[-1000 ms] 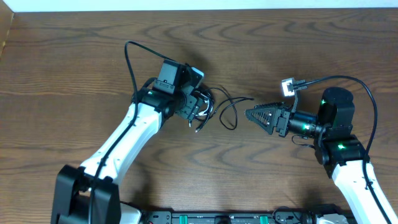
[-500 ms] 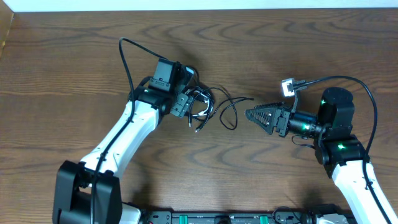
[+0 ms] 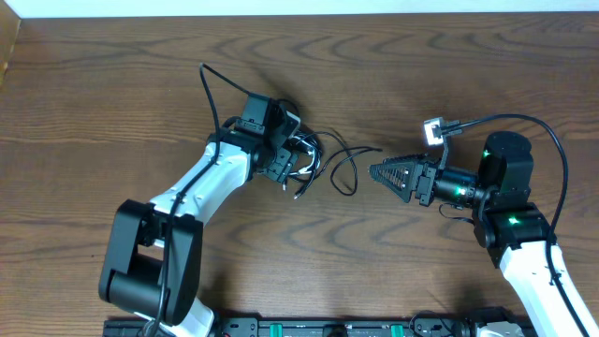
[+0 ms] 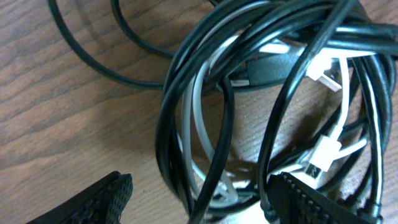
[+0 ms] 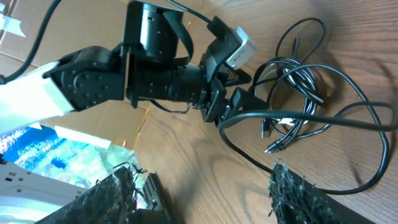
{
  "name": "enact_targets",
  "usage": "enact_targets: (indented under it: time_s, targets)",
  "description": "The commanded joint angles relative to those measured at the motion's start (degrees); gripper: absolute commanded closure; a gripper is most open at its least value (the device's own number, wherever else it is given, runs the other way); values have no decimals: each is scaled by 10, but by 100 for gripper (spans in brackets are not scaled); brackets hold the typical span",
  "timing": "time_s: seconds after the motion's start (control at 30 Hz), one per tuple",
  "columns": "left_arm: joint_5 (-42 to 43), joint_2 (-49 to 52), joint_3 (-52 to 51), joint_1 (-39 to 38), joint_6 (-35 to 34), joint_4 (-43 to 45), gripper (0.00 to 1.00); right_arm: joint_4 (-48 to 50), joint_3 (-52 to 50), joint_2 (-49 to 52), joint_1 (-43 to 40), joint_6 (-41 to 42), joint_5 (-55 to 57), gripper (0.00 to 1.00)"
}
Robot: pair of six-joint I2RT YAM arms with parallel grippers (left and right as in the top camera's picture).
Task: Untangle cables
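1. Your white left arm [image 3: 201, 187] has swung round since the earlier frame. Its lower links now sit further in from the left edge of the brown wooden tabletop [image 3: 94, 94], while the left gripper [image 3: 284, 161] has stayed over the same spot.
2. That spot is the tangle of thin, flexible black and white cables [image 3: 309, 157], near the middle of the tabletop and slightly toward the left edge.
3. In your left wrist view the left gripper [image 4: 205, 190] is spread wide. Its fingers [image 4: 106, 196] straddle the coiled cables [image 4: 249, 93] without clamping them. One finger is on bare wood, the other against the black loops.
4. One black strand [image 3: 360, 152] trails out of the heap toward the right edge.
5. Your right gripper [image 3: 376, 172] hasn't budged. It lies level just beside that strand's end, pointing at the heap.
6. In the right wrist view the right gripper [image 5: 205, 186] is released, with nothing between its fingers.
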Motion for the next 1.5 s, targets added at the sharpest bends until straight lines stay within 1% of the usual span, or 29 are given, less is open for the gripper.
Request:
enact_targets:
  time_s: [0.0,0.03,0.1,0.17,0.2,0.37,0.47,0.53,0.57,0.73,0.87,0.97,1.03,1.3,1.47]
  targets:
    - [6,16,-8,2,9,15,26,-1,6,0,-2,-8,0,32]
    - [6,18,-8,2,9,17,27,-1,6,0,-2,-8,0,32]
    - [6,19,-8,2,9,17,34,-1,6,0,-2,-8,0,32]
    - [12,19,-8,2,9,17,43,-1,6,0,-2,-8,0,32]
    - [16,19,-8,2,9,17,50,-1,6,0,-2,-8,0,32]
    - [40,19,-8,2,9,17,71,-1,6,0,-2,-8,0,32]
    - [56,19,-8,2,9,20,86,-1,6,0,-2,-8,0,32]
    - [57,19,-8,2,9,21,91,-1,6,0,-2,-8,0,32]
    - [57,19,-8,2,9,21,92,-1,6,0,-2,-8,0,32]
    - [57,13,-8,2,-4,20,93,-2,6,0,-2,-8,0,32]
    - [74,-18,-8,2,-4,21,93,-5,6,0,-2,-8,0,32]
    - [77,-62,-7,2,11,21,93,-5,6,0,-2,-8,0,32]
    - [89,-110,-7,2,29,21,93,-5,6,0,-2,-7,0,32]
    - [186,-251,-8,2,119,21,93,-4,6,0,-2,-1,0,30]
    - [212,-306,-8,2,120,21,93,2,6,0,-2,-1,0,29]
